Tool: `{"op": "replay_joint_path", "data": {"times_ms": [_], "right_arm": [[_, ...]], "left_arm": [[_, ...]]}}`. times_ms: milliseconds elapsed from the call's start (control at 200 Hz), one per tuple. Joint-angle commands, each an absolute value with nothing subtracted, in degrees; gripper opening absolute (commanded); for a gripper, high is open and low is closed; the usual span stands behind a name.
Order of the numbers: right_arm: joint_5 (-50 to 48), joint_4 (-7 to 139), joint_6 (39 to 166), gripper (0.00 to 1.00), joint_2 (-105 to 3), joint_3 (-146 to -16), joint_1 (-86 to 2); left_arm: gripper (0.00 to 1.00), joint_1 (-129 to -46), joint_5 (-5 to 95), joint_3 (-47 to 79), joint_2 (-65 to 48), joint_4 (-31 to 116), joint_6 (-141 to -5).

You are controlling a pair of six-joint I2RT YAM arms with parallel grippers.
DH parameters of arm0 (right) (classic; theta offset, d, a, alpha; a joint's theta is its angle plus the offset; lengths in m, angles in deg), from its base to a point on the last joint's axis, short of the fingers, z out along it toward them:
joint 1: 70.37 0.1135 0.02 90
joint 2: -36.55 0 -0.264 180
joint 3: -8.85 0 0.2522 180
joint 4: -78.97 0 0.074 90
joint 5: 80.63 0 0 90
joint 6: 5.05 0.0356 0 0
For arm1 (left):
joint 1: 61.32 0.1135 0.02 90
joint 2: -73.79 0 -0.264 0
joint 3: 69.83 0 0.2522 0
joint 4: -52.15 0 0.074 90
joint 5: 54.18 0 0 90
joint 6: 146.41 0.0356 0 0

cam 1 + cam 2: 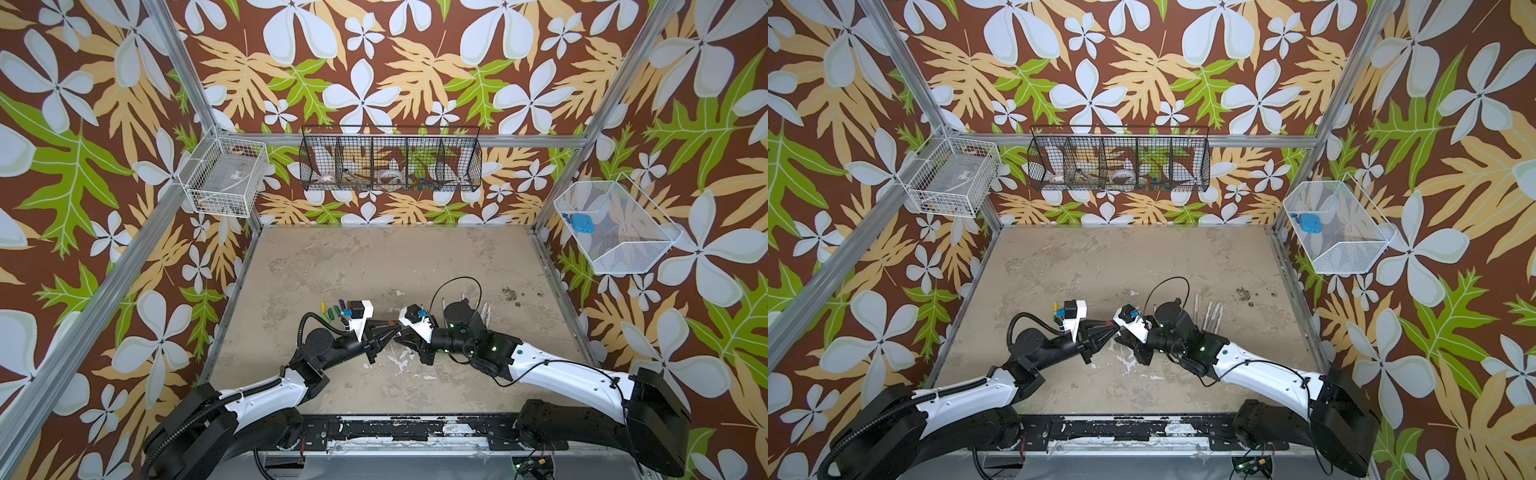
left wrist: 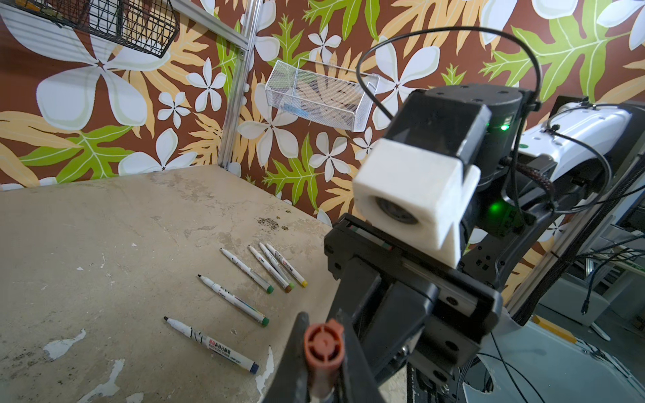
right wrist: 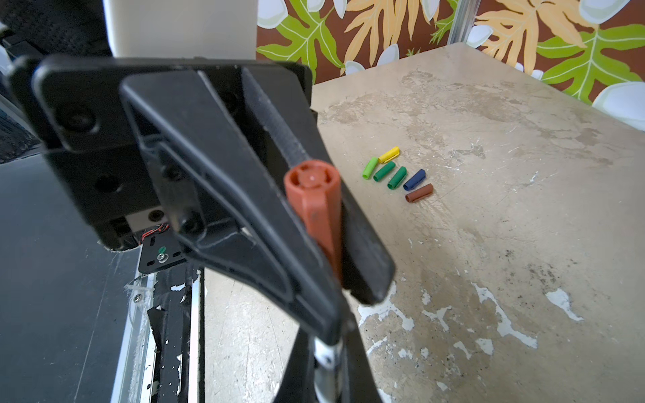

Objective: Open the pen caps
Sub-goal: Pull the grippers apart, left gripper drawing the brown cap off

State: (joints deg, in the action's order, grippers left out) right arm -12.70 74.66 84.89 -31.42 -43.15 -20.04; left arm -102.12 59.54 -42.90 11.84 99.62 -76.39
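Note:
An orange-brown pen cap (image 3: 319, 213) sits on a white marker barrel (image 3: 324, 352) held above the table between both arms. My left gripper (image 2: 323, 321) is shut on that cap (image 2: 323, 343), which shows small in both top views (image 1: 390, 322) (image 1: 1108, 322). My right gripper (image 3: 326, 363) is shut on the barrel just below it. The two grippers (image 1: 397, 328) (image 1: 400, 340) meet tip to tip at mid table. Several loose pen caps (image 3: 397, 177), yellow, green, blue and brown, lie in a cluster (image 1: 332, 311) behind my left wrist.
Several uncapped markers (image 2: 246, 265) (image 2: 211, 345) lie in a row behind my right arm (image 1: 484, 311). A black wire basket (image 1: 390, 166) hangs on the back wall, with white baskets at left (image 1: 226, 176) and right (image 1: 615, 226). The tabletop (image 1: 374, 266) has peeled patches.

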Motion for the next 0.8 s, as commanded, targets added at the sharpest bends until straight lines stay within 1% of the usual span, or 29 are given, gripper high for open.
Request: {"op": "replay_joint_path", "data": {"times_ms": [0,125,330,410,490,626,796], "right_arm": [[-3.09,75.53,87.04,0.0,-30.91,-43.13,-19.27],[5.9,75.77,87.76,0.0,-30.78,-43.16,-16.49],[26.35,76.59,86.05,0.0,-31.06,-43.47,-7.67],[29.92,75.89,86.24,0.0,-32.05,-44.24,-6.25],[28.11,76.02,86.63,0.0,-31.95,-44.24,-6.28],[19.41,77.77,86.86,0.0,-29.9,-42.65,-7.87],[-5.78,79.62,90.18,0.0,-28.69,-40.64,-18.93]], "left_arm": [[0.0,-101.93,54.1,-42.7,12.55,99.26,-76.16],[0.0,-101.93,52.53,-42.58,12.99,98.41,-76.79],[0.0,-101.93,51.21,-41.88,12.88,96.94,-77.42],[0.0,-101.93,51.2,-41.76,12.86,96.83,-77.59],[0.0,-101.93,50.95,-41.84,13.13,96.59,-77.68],[0.0,-101.8,50.49,-42.11,13.58,96.76,-77.83],[0.0,-101.51,51.58,-42.58,14.14,97.53,-78.15]]}}
